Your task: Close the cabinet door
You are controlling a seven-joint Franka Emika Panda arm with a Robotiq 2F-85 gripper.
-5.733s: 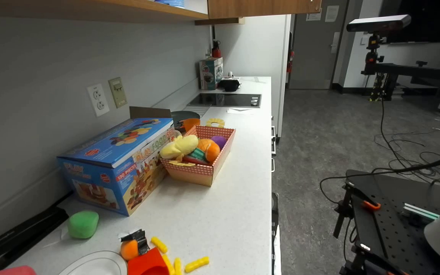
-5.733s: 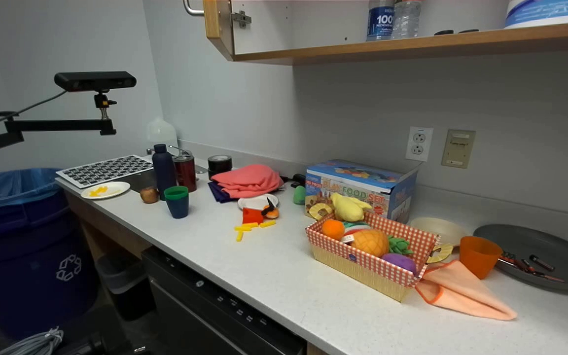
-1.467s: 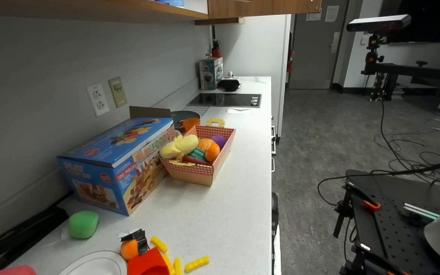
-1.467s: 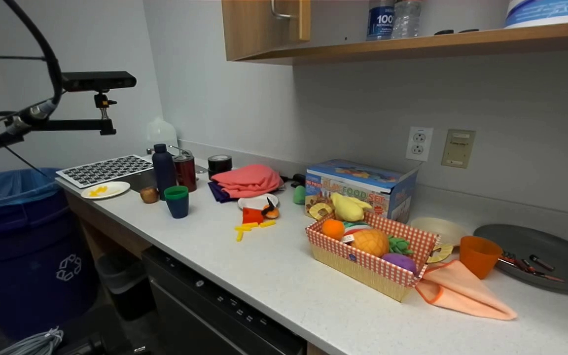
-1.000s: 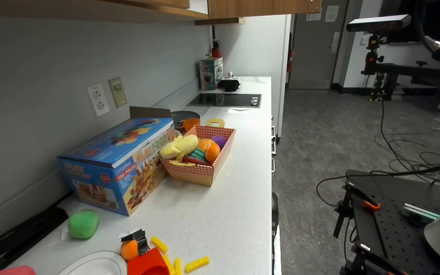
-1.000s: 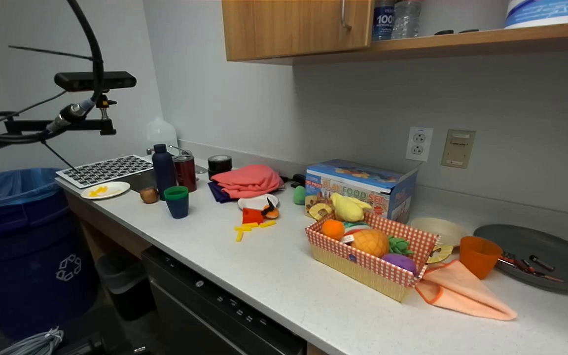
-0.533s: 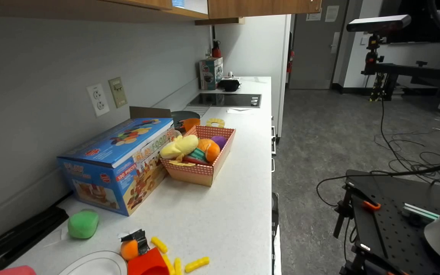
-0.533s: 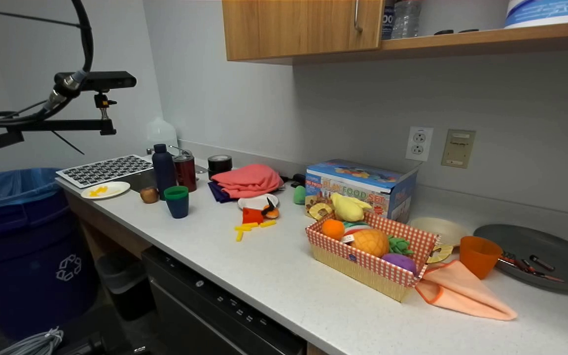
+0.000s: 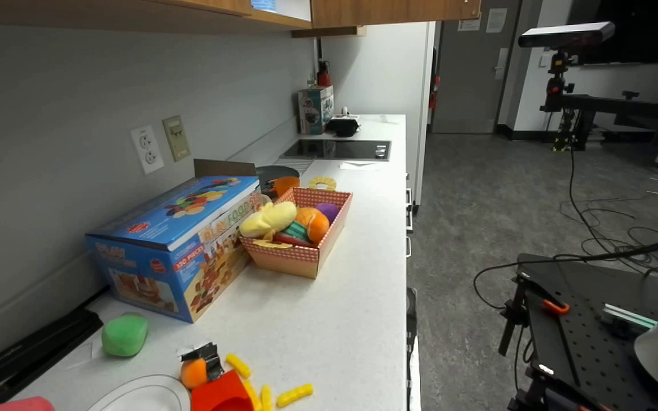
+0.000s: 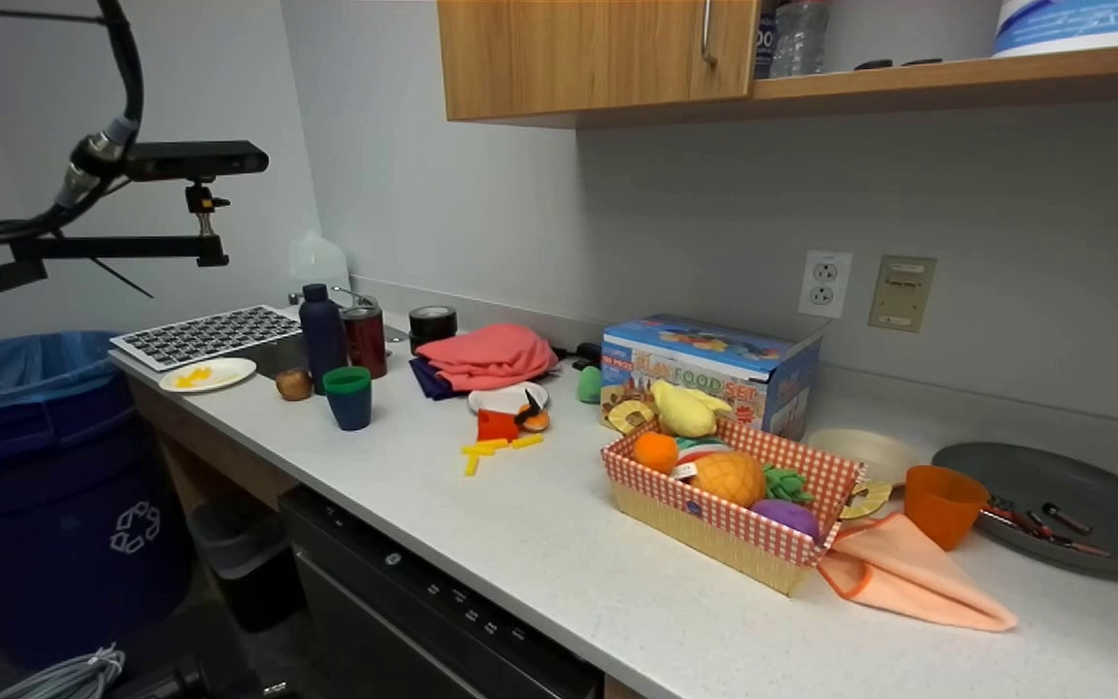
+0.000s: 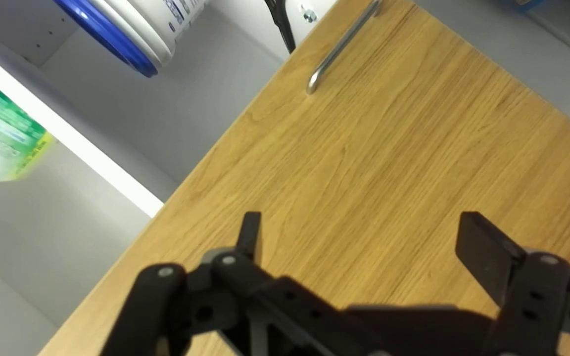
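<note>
Cabinet door (image 10: 574,53) is up over the desk (image 10: 520,515), above its back edge; in an exterior view it covers the left end of the shelf (image 10: 962,75), face out to the room
Its bottom edge looks nearly flush with the shelf's front edge, can't tell if there's a gap
Axis: handle (image 10: 706,34) stands upright by the free edge, near the bottom edge, grain runs upright with it. Top of the door is cropped, so I can't call its full height
On my wrist view the free edge goes diagonal, lower left to upper right, handle alongside it; bottom edge slopes off at upper right
Gripper (image 11: 364,237) is spread wide, fingers (image 11: 483,247) well apart, holding nothing. I see door face filling the gap behind them, can't tell if anything touches it
Past the free edge I get the cabinet interior (image 11: 206,84): white tub (image 11: 156,24) with blue lid, green-labelled container (image 11: 3,133) beyond a white board (image 11: 67,133)
Clear bottle (image 10: 799,44) on the shelf, just beside the free edge in an exterior view
On the desk: toy box (image 10: 705,374) by the back edge, basket (image 10: 705,541) between it and the front edge
</note>
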